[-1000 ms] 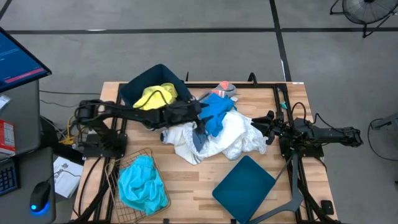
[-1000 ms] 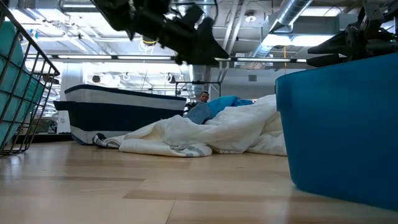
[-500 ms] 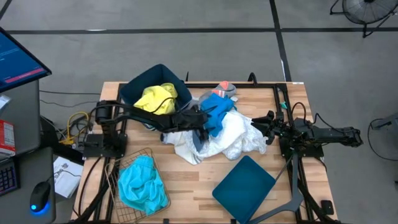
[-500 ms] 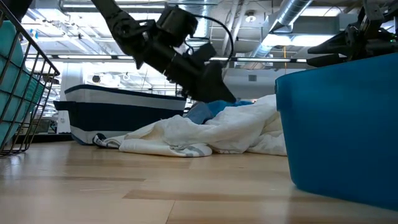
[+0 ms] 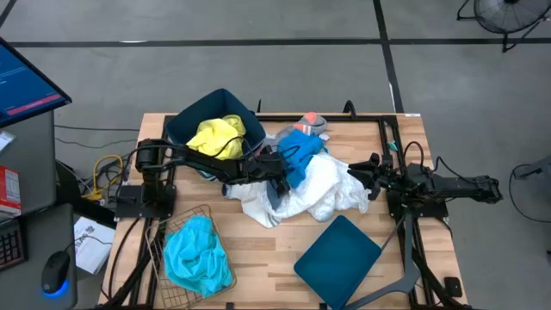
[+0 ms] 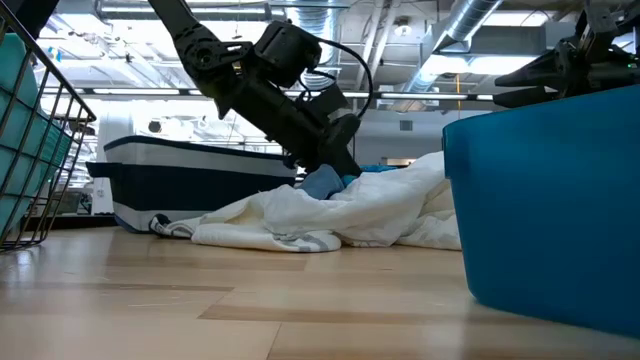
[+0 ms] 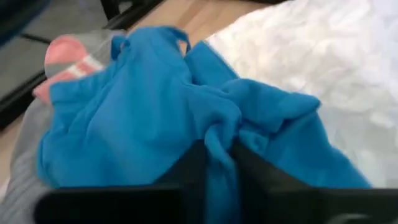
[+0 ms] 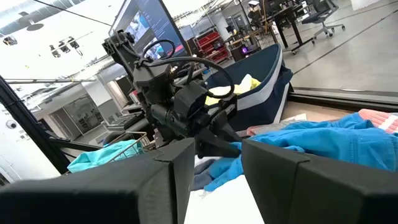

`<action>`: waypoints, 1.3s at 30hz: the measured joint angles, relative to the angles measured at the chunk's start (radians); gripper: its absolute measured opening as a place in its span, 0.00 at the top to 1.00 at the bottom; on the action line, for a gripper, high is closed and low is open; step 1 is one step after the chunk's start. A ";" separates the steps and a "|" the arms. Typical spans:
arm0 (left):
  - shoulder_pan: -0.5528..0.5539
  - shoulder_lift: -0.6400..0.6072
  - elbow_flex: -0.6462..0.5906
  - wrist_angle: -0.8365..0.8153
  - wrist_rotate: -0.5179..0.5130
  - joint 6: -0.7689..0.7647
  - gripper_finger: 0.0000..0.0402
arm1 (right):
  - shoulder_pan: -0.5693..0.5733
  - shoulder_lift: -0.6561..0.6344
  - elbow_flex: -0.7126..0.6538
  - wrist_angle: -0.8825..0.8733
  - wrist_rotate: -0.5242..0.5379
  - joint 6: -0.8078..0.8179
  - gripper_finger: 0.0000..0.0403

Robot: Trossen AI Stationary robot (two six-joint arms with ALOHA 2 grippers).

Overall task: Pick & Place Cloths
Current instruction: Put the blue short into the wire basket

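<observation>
Blue fabric first: we list a blue cloth lying on top of the heap in the middle of the bench, draped over the white cloths, with an orange-banded grey sock just behind it. The left end effector is down in this heap, and in its wrist view a fold of the blue cloth sits pinched between its two fingers, so we record it as clenched on the blue cloth. A yellow cloth lies in the dark blue bin; a turquoise garment fills the wire basket; a second bin lies near the front edge. The right end effector waits at the heap's right side, fingers partly apart, holding nothing.

Risks we judge: the pinch takes only a thin fold, which may slip on lifting; the white cloths beneath may drag along.
</observation>
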 joint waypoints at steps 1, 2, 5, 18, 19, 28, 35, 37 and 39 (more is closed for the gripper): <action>0.000 -0.005 -0.001 -0.003 0.004 -0.010 0.96 | 0.000 0.000 0.000 0.000 0.000 0.000 0.68; 0.000 -0.013 -0.001 0.000 0.005 -0.016 0.97 | 0.000 0.000 0.000 0.000 0.000 0.000 0.68; -0.002 -0.066 -0.001 -0.010 0.005 -0.017 0.99 | 0.000 0.000 0.000 0.000 0.000 0.000 0.68; -0.092 -0.668 -0.001 -0.011 0.005 0.039 1.00 | 0.000 0.000 0.000 0.001 0.000 0.000 0.68; -0.114 -0.718 -0.001 -0.010 0.006 0.038 1.00 | 0.000 0.000 0.000 0.001 0.000 0.000 0.68; -0.424 -1.031 -0.001 -0.096 0.006 -0.159 1.00 | 0.000 0.000 0.000 0.000 0.000 -0.001 0.68; -0.709 -1.117 0.000 -0.284 0.006 -0.399 1.00 | 0.000 0.000 0.000 0.000 0.000 -0.001 0.68; -0.775 -1.115 0.000 -0.342 -0.004 -0.461 1.00 | 0.000 0.000 0.000 0.000 0.000 -0.001 0.68; -0.827 -1.104 0.000 -0.419 -0.029 -0.540 1.00 | 0.000 0.000 0.000 0.000 0.000 -0.001 0.68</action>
